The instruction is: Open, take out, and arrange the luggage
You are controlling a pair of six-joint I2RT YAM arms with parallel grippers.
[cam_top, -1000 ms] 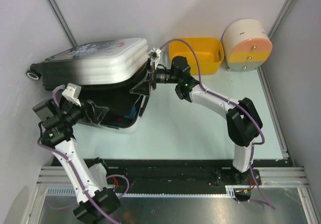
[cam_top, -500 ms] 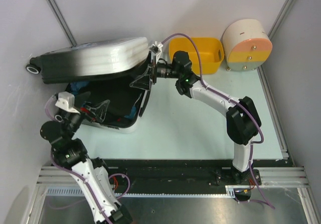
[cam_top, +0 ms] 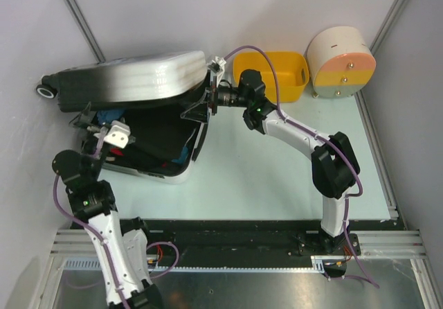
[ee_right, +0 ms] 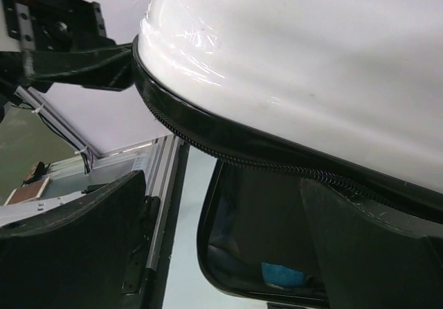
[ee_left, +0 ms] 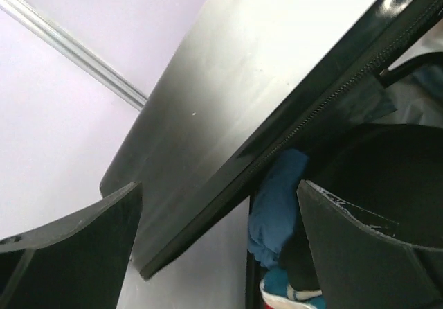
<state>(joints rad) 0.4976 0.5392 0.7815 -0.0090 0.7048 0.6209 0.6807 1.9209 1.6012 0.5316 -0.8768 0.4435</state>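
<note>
Right fingers [ee_right: 76, 240] and left fingers [ee_left: 69, 246], spread and empty, bracket the half-raised lid [cam_top: 138, 80] of the luggage [cam_top: 166, 175] at the counter's [cam_top: 277, 170] far-left; opening seems underway, and the lid next needs swinging fully back.

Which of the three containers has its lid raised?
The black-to-white hard-shell suitcase, far left; the yellow plastic basket has no lid, the round cream-and-orange drawer box is shut.

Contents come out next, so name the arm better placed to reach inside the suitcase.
Left. The left tool, open, faces the gap under the raised lid, blue cloth right ahead. The right tool is at the lid's edge, apparently propping it.
</note>
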